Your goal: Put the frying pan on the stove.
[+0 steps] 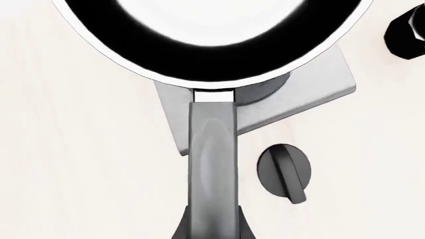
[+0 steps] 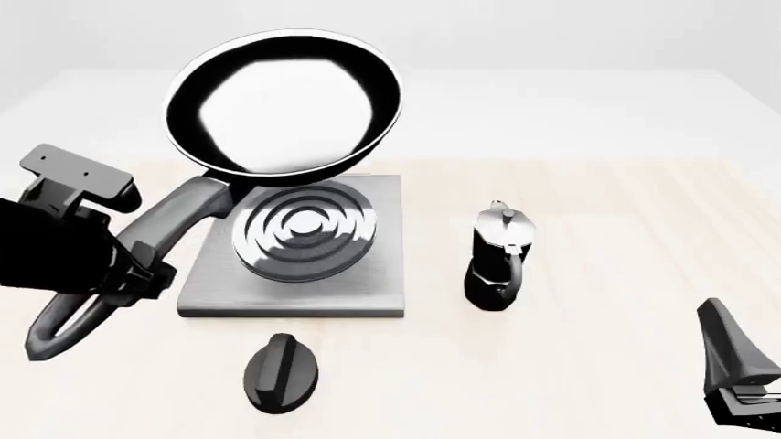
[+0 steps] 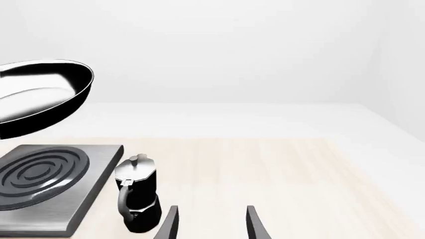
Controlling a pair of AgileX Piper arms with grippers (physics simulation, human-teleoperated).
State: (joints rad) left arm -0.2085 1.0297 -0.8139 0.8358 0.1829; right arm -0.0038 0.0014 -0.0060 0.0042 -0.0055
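Pale tabletop [image 2: 586, 210]: left pincer [image 2: 128, 265] clamped on frying pan [image 2: 283, 105] handle, pan raised above stove [image 2: 299, 247], likely for lowering onto rings. Right pincer [image 3: 209, 224] apart, idle nr moka pot [image 2: 498, 256].

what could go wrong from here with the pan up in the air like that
1. The frying pan hangs above the stove, held only far down its handle by the left pincer; that long lever could let it tilt or slip.
2. In the front view the pan sits only slightly left of the rings' middle, so lowering straight down might land it a little off-centre.
3. The moka pot stands close beside the stove; a sideways swing could topple it.
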